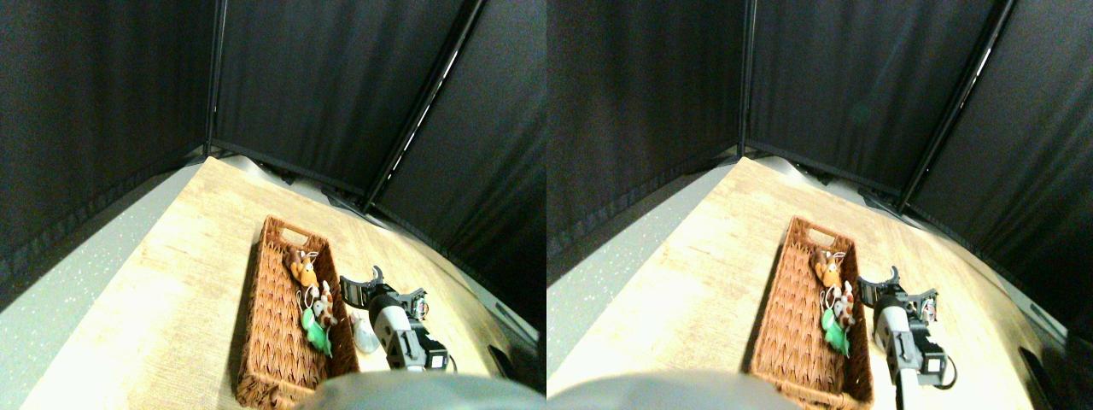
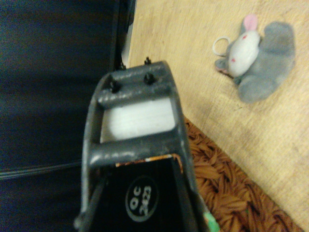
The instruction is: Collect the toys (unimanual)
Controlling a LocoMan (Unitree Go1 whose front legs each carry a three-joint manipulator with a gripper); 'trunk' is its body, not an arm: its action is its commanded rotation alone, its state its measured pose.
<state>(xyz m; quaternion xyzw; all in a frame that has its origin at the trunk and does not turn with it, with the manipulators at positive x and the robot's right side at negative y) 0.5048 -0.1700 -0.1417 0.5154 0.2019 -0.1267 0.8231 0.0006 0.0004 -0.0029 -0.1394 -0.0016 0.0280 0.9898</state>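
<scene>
A long brown wicker basket (image 1: 273,342) lies on the wooden table. Inside it, along its right wall, are a brown plush (image 1: 301,266), an orange-white plush (image 1: 323,305) and a green plush (image 1: 318,336). A grey mouse toy (image 1: 366,336) with a white face, pink ear and string loop lies on the table just right of the basket; the same grey mouse toy (image 2: 260,58) shows in the wrist view, beyond the basket's woven rim (image 2: 227,188). My right gripper (image 1: 359,279) hovers beside the basket's right wall, past the grey toy, open and holding nothing.
Black curtains on dark poles (image 1: 418,111) close off the back and both sides of the table. A grey floor strip (image 1: 77,282) runs along the table's left edge. Bare tabletop (image 1: 171,282) spreads left of the basket.
</scene>
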